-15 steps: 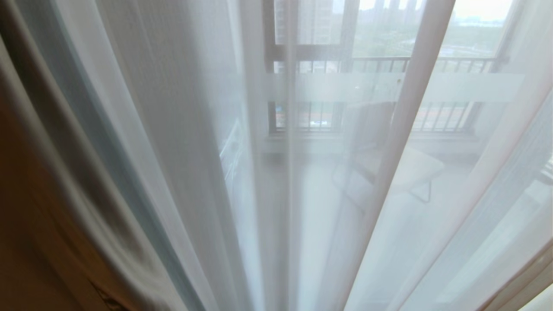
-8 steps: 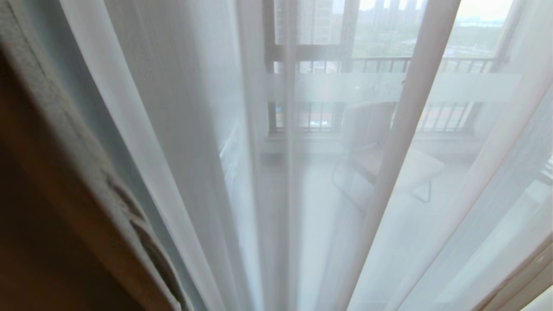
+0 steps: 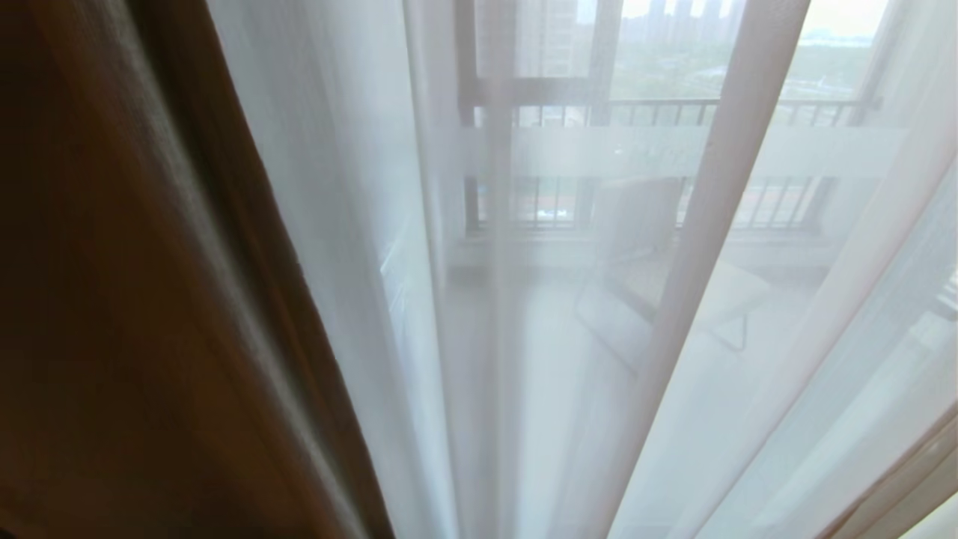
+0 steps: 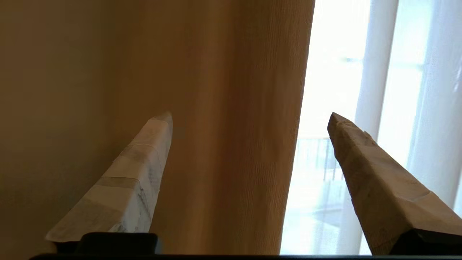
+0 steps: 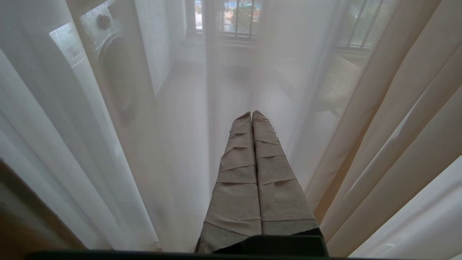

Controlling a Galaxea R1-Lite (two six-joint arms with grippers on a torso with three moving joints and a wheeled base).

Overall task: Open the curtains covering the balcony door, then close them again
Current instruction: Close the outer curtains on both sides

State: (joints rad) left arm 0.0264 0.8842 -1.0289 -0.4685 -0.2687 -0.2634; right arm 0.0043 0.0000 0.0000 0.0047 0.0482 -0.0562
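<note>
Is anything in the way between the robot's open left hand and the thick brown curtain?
Nothing visible is. The left gripper is open, and the thick drape hangs straight ahead between its fingers, with no other object in front. The drape's edge runs between the two fingers.

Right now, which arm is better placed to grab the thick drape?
Left. The left gripper is open with the thick drape's edge hanging just beyond its fingertips. The right gripper is shut, pointing at the sheer.

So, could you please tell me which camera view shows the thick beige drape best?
The left wrist view: the thick beige drape hangs between the open left claw fingers. The head view shows it dark and blurred; the right wrist view shows folds.
</note>
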